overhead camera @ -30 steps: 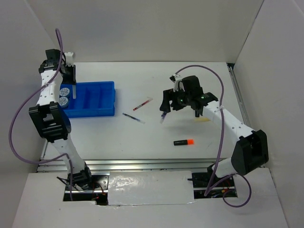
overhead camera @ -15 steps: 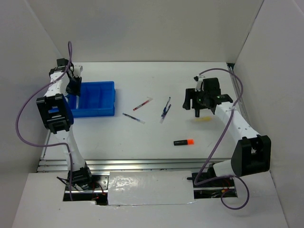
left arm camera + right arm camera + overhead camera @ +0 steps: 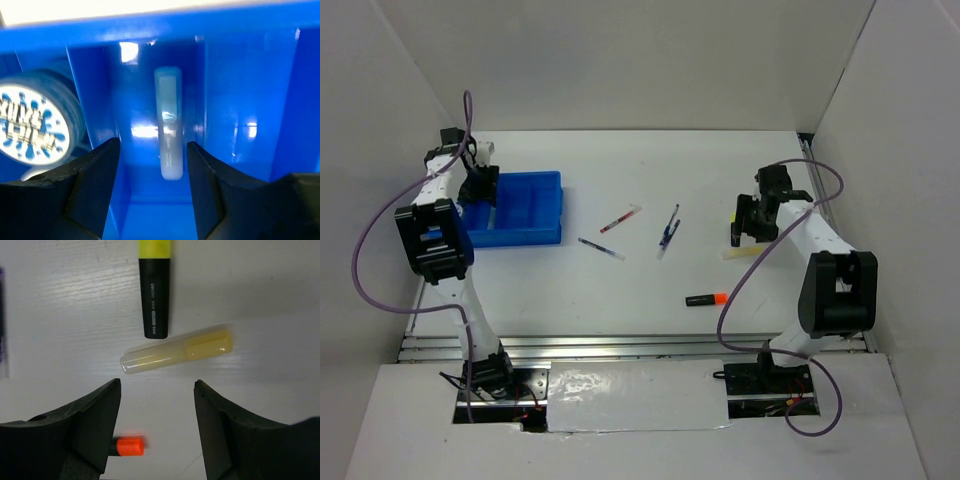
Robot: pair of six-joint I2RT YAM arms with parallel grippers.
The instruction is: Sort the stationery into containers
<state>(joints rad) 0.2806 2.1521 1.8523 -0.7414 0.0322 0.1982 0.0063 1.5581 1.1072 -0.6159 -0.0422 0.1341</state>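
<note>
You have the pale blue plastic bar (image 3: pixel 168 120) in the bright blue divided tray (image 3: pixel 545 236), your left gripper (image 3: pixel 152 150) released. Your right gripper (image 3: pixel 157 390) is open above the cream bar (image 3: pixel 177 355) at 3 o'clock. The pens (image 3: pixel 620 219) are unsorted.

Ahead of the right gripper (image 3: pixel 156 387), the yellow-capped highlighter (image 3: pixel 155 295) runs off the top edge. The orange-capped highlighter (image 3: pixel 129 446) is mostly hidden behind that gripper. Left of the left gripper (image 3: pixel 152 145), a round pot (image 3: pixel 35 122) is cropped by the frame.

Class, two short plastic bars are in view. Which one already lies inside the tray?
The pale blue translucent bar, lying in a narrow compartment of the bright blue plastic tray. The cream translucent bar lies on the white table.
</note>
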